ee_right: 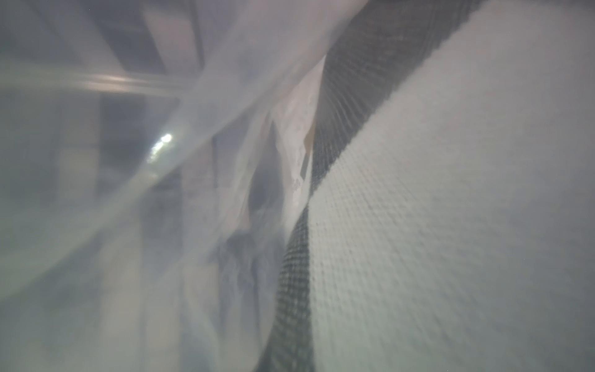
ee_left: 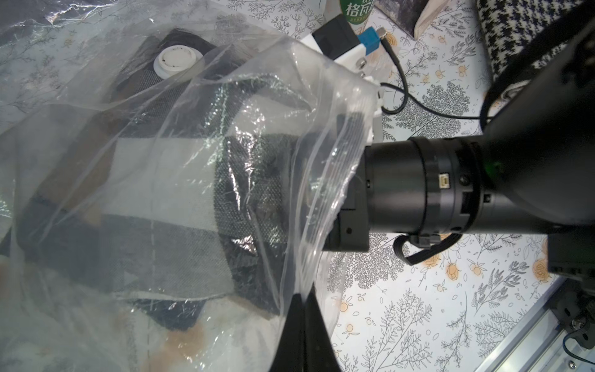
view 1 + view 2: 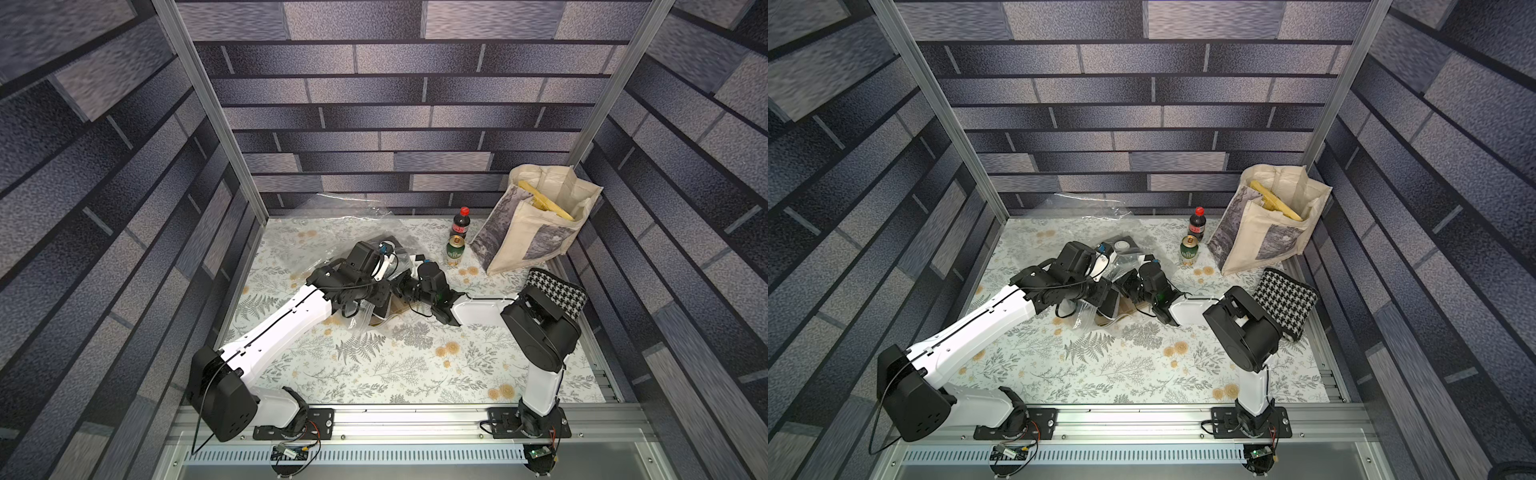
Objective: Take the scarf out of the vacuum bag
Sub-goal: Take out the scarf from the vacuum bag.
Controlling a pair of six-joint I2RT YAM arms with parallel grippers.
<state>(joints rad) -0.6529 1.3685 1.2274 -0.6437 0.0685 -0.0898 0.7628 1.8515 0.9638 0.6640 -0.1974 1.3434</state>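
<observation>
So, the mouth edge of the large crinkly transparent plastic vacuum bag [image 2: 289, 80] is pinched between the clenched fingertips of the left gripper [image 2: 304, 294]. That's most likely done so the opening is held up and spread for reaching in. The right gripper [image 2: 289, 183] is pushed in through that mouth, which is why only its black wrist is seen outside the plastic. Its jaws are closed most of the way, but whether a fold of fabric is actually caught can't be told, since the fingers are hidden by film and cloth in every view.

The folded woven scarf with dark grey, white and brown blocks [image 2: 161, 167] is still fully inside the bag, near the middle of the floral-print tabletop [image 3: 374, 365]. The small round white valve cap [image 2: 175, 61] is sat over one corner of it. The pull-out isn't done yet, by the look of it.

Counted up: two arms, one vacuum bag, one valve cap, one scarf inside. Well apart from the action, one cream canvas tote bag with grey photo prints [image 3: 536, 232] is propped in the far corner. Some yellow strips [image 3: 544, 203] are poking out of it, but their number can't be made out. One dark cola bottle with a red cap [image 3: 460, 224] and one green can [image 3: 455, 251] are stood near it. One black-and-white houndstooth folded cloth [image 3: 557, 286] is laid by the right arm's elbow.
</observation>
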